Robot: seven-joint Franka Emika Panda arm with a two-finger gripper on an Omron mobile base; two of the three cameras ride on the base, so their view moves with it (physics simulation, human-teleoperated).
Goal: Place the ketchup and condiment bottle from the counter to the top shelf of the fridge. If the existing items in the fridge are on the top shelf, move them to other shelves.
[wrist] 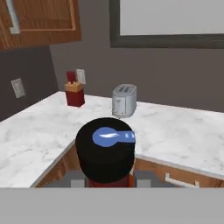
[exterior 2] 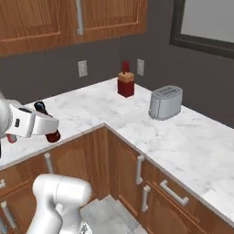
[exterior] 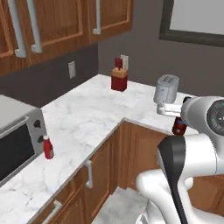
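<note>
My gripper [exterior: 176,114] [exterior 2: 47,124] [wrist: 107,181] is shut on the condiment bottle [exterior: 178,127] [exterior 2: 53,136], a small dark red-brown bottle. It hangs in the air just off the counter's [exterior: 87,118] [exterior 2: 183,137] inner corner, in front of the brown cabinets. In the hand view its black cap [wrist: 105,151] sits close up between my fingers. The ketchup [exterior: 48,147], bright red with a white cap, stands upright on the counter beside the microwave, well to the left of my gripper. The fridge, its top shelf and the existing items are out of view.
A grey toaster [exterior: 166,89] [exterior 2: 165,102] [wrist: 124,100] and a red knife block [exterior: 119,78] [exterior 2: 126,84] [wrist: 75,92] stand near the back wall. A microwave [exterior: 17,135] sits at the left. Wooden wall cabinets [exterior: 57,26] hang overhead.
</note>
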